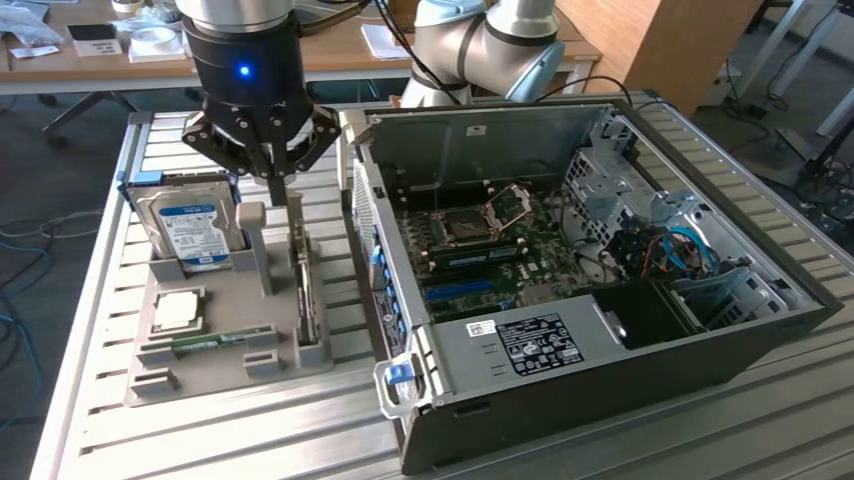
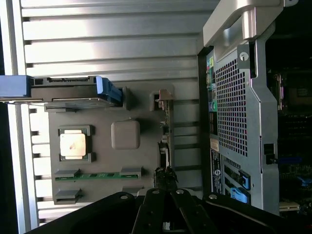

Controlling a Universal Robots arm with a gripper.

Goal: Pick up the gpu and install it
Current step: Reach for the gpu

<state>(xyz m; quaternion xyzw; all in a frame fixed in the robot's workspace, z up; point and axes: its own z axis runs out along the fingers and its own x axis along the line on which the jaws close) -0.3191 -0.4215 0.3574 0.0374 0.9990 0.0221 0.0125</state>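
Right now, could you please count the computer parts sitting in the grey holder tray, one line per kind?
Hard drive: 1
Processor chip: 1
Memory stick: 1
gpu: 1
Total: 4

Black gripper (image 1: 278, 196), blue light (image 1: 242, 71), silver arm (image 1: 461, 45)

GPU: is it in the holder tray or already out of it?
In the tray. The gpu stands on edge in its slot of the gray holder tray, outside the open computer case.
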